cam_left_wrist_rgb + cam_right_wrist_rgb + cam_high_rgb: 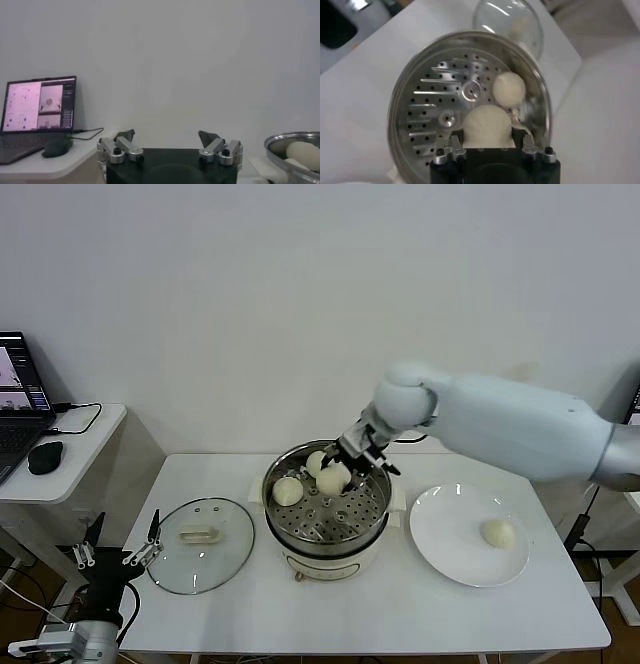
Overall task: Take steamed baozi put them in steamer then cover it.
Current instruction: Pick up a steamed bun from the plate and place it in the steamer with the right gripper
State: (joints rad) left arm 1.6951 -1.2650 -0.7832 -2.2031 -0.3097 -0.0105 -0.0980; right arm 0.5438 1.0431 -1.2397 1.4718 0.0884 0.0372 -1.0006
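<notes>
The steamer [325, 556] stands mid-table with its perforated tray [445, 95] showing. Two baozi [287, 491] [316, 461] lie in it at the left and back. My right gripper [347, 466] reaches in over the pot's back rim and is shut on a third baozi [488, 125], held low over the tray beside another bun [509, 88]. A fourth baozi [498, 532] lies on the white plate [440, 529]. The glass cover [200, 544] lies flat on the table left of the pot. My left gripper [115, 554] is parked open and empty at the table's front left corner.
A side desk at the left holds a laptop [37, 102] and a mouse [57, 146]. The white wall stands close behind the table. The steamer's rim [295, 145] shows in the left wrist view.
</notes>
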